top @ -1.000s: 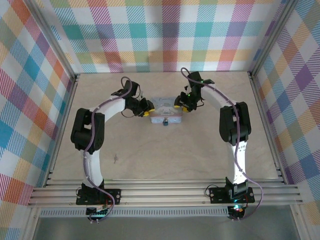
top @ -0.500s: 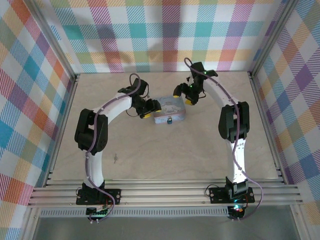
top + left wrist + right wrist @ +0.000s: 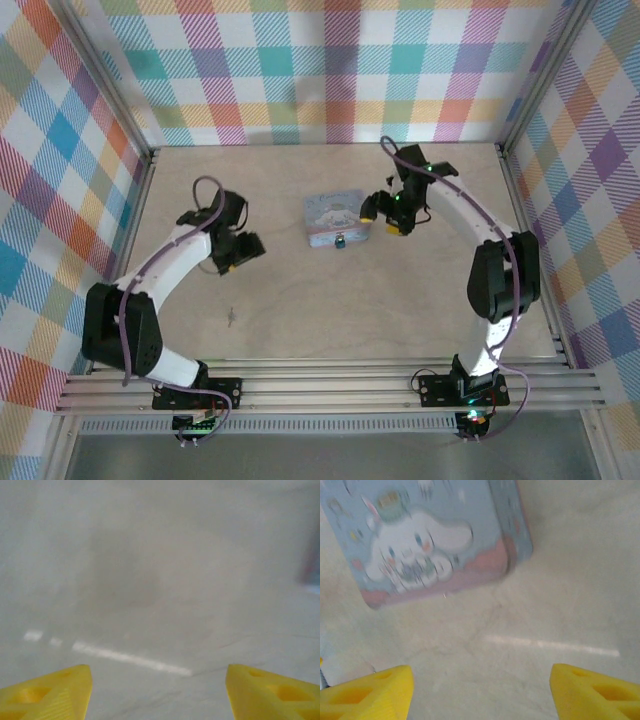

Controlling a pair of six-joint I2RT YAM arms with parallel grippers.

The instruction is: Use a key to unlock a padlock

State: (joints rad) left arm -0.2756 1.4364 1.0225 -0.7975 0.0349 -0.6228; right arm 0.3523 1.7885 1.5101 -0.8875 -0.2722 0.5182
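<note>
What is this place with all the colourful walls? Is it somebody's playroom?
Probably a robot test booth, not a playroom. A left arm and a right arm are bolted to metal rails at the edge of a marble-patterned table, and checked screens close it in.

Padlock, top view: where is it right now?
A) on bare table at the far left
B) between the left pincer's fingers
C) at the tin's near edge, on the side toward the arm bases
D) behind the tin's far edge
C: the padlock sits against the near edge of the pale blue tin.
</note>
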